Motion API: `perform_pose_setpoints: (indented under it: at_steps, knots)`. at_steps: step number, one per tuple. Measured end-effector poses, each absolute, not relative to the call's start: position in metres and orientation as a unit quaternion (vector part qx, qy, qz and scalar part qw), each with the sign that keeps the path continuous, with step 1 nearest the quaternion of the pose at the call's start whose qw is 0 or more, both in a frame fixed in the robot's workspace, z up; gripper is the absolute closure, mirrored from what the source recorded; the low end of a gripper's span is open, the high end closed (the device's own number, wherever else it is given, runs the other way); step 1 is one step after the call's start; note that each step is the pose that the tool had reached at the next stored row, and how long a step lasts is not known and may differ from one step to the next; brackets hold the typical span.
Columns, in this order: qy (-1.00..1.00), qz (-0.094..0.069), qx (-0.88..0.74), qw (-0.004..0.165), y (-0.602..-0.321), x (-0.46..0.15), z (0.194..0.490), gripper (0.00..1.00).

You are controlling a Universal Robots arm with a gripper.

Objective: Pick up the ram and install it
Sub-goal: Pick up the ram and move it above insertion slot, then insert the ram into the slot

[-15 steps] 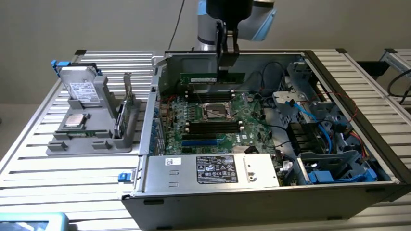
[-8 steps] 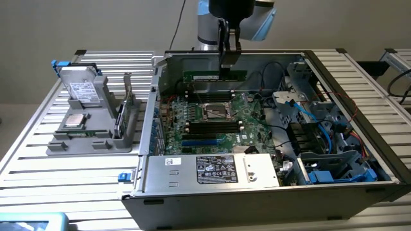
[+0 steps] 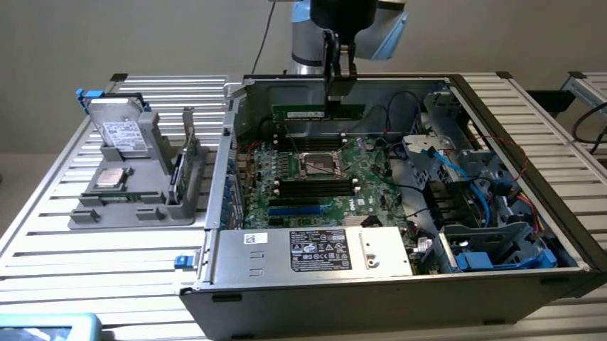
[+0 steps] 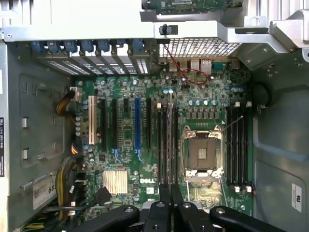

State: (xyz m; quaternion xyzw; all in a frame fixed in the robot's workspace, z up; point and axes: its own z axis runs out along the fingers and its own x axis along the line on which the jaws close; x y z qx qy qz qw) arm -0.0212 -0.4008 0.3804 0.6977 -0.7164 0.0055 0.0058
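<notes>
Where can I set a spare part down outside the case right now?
Bare slatted table lies between the grey fixture and the table's near edge, at the exterior view's left. Inside the case it is crowded: cables, and the tool holding the ram.

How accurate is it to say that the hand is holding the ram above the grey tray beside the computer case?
Not quite. The exterior view shows the hand holding the ram above the motherboard inside the open computer case, not above the grey tray beside it.
</notes>
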Motion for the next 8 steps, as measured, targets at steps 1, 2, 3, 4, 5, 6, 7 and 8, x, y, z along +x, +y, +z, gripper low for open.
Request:
perform_pose_setpoints:
  at_steps: [1,2,3,4,5,6,7,8]
  knots:
    - [-0.716,0.006,0.698,0.006,-0.3988,-0.0209,0.3796,0.87]
    - [-0.716,0.006,0.698,0.006,-0.3970,-0.0205,0.3788,0.87]
    - [-0.716,0.006,0.698,0.006,-0.3954,-0.0199,0.3778,0.87]
    - [-0.716,0.006,0.698,0.006,-0.3939,-0.0193,0.3768,0.87]
    - [-0.716,0.006,0.698,0.006,-0.3925,-0.0187,0.3757,0.87]
    - [-0.716,0.006,0.698,0.006,-0.3913,-0.0183,0.3744,0.87]
    - [-0.716,0.006,0.698,0.006,-0.3901,-0.0179,0.3732,0.87]
    - [-0.716,0.006,0.698,0.006,-0.3889,-0.0175,0.3719,0.87]
